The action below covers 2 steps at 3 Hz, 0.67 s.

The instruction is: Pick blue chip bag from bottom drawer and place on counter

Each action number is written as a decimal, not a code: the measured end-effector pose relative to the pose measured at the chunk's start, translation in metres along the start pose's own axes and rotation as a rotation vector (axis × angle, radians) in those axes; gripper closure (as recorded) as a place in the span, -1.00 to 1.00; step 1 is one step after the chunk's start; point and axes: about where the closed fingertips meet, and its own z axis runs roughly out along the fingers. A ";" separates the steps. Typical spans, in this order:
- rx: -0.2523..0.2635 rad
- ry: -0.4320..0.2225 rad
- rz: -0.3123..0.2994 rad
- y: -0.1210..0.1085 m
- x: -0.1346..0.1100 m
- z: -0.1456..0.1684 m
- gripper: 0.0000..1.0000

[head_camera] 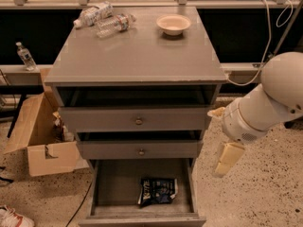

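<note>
Reach phase, gripper (227, 159) hanging right of bottom drawer (118, 186), open and empty; next, lower onto blue chip bag (157, 191)

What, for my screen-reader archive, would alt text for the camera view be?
A blue chip bag lies in the open bottom drawer; the robot's tool hangs right of the cabinet. The counter holds a bowl and two bottles.
</note>
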 end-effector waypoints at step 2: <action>-0.045 -0.027 0.015 0.002 0.014 0.027 -1.00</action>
